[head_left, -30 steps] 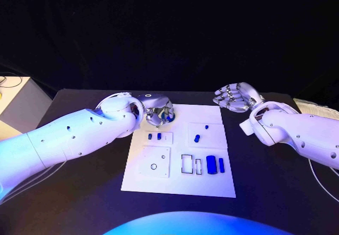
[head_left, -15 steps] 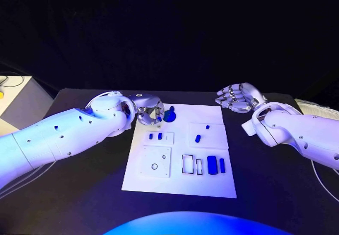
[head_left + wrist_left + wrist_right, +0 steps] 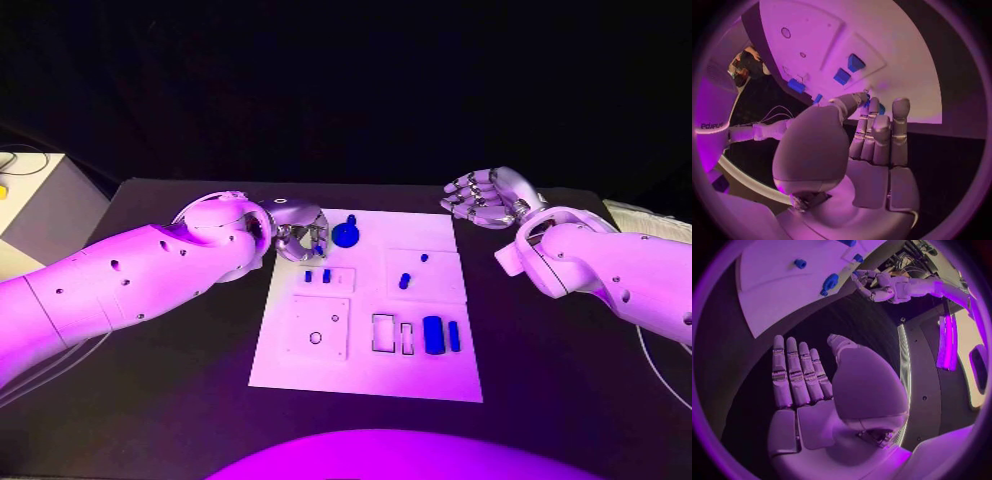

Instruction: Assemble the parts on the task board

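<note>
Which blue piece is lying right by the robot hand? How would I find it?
Look at the white task board in the middle of the black table, at its far edge. Beside the left robot hand lies the blue part, bigger and rounder than the slim blue pieces nearer you.

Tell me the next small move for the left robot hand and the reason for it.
Probably bring the small blue piece already held in the left robot hand down to its place on the board. The bigger, round blue part lies at the far edge of the task board, just beside the fingers, apparently not held. The right robot hand is open, off the board.
</note>
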Robot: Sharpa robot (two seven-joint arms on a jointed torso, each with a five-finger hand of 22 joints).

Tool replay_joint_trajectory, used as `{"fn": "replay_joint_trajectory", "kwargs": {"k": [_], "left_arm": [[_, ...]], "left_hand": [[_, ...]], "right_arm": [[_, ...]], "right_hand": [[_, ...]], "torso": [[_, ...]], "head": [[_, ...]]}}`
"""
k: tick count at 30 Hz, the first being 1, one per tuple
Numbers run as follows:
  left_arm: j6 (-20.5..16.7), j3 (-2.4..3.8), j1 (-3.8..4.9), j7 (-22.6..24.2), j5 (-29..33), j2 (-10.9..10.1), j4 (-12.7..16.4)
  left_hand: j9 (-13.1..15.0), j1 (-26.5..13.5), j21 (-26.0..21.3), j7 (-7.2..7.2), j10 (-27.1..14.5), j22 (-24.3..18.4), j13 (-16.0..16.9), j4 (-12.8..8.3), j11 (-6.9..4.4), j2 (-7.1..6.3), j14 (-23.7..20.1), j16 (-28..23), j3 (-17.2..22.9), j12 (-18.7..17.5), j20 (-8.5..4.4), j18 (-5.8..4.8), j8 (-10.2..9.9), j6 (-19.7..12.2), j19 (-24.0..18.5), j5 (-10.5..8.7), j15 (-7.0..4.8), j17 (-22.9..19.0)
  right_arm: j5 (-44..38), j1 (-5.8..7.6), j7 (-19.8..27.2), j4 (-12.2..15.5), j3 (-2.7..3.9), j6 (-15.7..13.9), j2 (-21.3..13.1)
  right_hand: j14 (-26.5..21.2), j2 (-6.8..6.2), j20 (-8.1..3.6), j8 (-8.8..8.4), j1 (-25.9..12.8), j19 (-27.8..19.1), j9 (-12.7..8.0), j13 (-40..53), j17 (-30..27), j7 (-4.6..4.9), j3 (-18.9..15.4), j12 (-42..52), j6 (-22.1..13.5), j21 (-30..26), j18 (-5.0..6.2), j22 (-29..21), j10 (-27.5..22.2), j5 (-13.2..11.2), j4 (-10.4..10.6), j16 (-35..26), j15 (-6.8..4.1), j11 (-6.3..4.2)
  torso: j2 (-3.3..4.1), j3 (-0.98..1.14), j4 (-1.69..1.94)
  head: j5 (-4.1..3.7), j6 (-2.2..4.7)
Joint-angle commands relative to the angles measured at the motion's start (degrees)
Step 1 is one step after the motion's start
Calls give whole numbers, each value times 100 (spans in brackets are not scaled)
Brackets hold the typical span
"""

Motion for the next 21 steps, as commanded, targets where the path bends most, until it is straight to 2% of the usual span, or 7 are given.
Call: {"fn": "replay_joint_trajectory", "kwargs": {"k": [1,21], "left_arm": [[106,2,-8,-20,-75,33,-17],[84,-6,-39,-76,-186,166,-154]], "left_hand": [[80,-64,-23,-3,38,1,3,-11,11,-7,-34,-9,-23,-39,14,-33,7,23,-31,12,9,-6],[85,-55,-40,-5,50,-24,5,-17,9,1,-40,-11,-20,-61,11,-26,-4,27,-49,16,7,-15]], "right_arm": [[-22,0,74,6,3,57,0],[-22,0,75,8,3,59,-7]], "right_hand": [[46,-26,-7,-16,34,-8,-10,-8,-6,317,23,-11,37,4,78,-5,32,25,1,-37,-6,-3],[46,-26,-7,-16,34,-8,-10,-8,-6,317,23,-11,37,4,78,-5,32,25,1,-37,-6,-3]], "torso": [[0,-3,-2],[-2,2,-1]], "head": [[2,-4],[-10,-9]]}}
